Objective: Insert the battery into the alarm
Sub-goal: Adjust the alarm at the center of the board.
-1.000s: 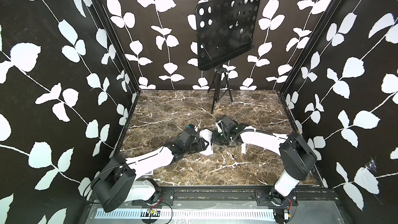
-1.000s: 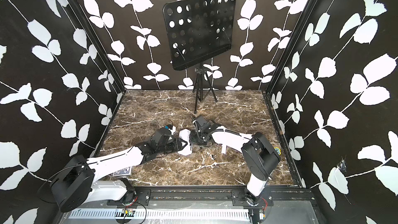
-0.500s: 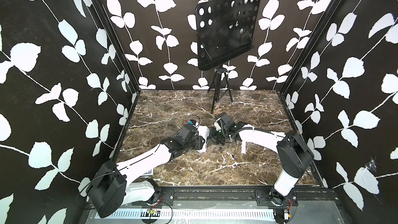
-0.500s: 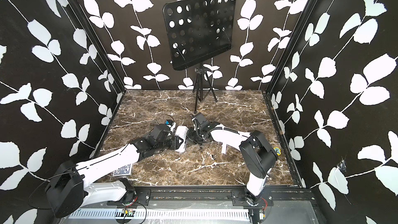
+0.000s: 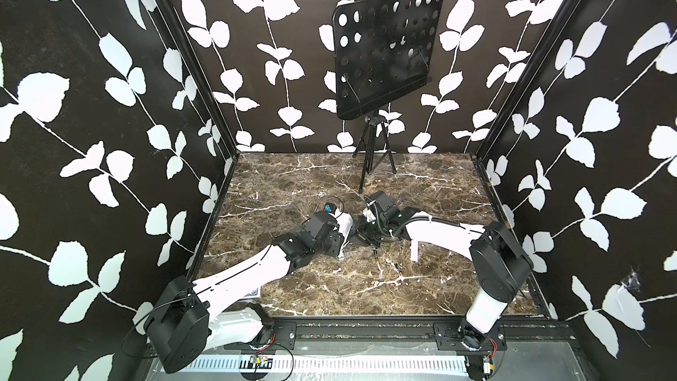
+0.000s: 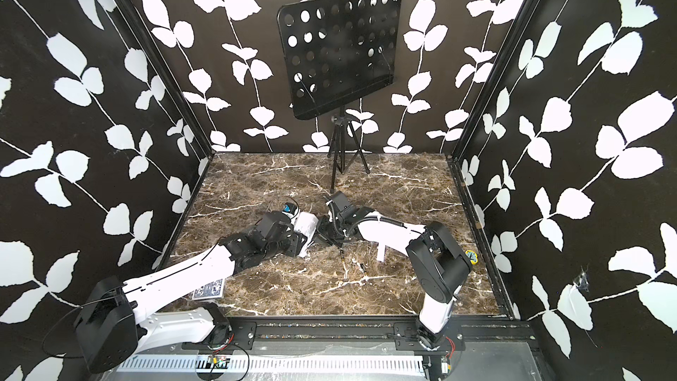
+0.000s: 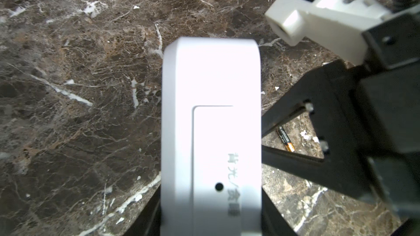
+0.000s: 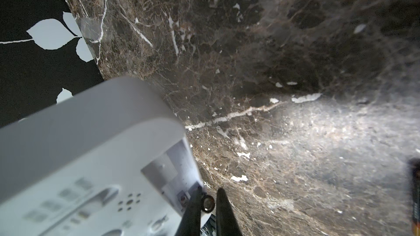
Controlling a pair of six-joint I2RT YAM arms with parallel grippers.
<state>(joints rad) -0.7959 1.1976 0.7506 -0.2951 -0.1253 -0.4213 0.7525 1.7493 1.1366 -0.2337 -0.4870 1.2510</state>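
Note:
My left gripper [image 7: 210,212] is shut on the alarm [image 7: 211,114], a white rounded plastic block held on edge just above the marble. In both top views the alarm [image 5: 344,226] [image 6: 306,226] sits mid-table between the two grippers. Its back, with an open battery compartment [image 8: 170,173], faces the right wrist camera. My right gripper [image 8: 208,195] is shut on a battery [image 8: 208,203], seen end-on between the black fingers, right at the compartment's edge. A second battery [image 7: 285,138] [image 8: 416,197] lies loose on the table beside them.
A black music stand [image 5: 388,49] on a tripod stands at the back centre. A blue-patterned card box [image 6: 208,289] lies near the front left under my left arm. Two small dark batteries [image 5: 374,252] lie in front of the grippers. Patterned walls close three sides.
Both grippers and the alarm have shifted a little toward the back of the table, with the left arm stretching out. The right gripper's jaws have narrowed slightly on the battery.

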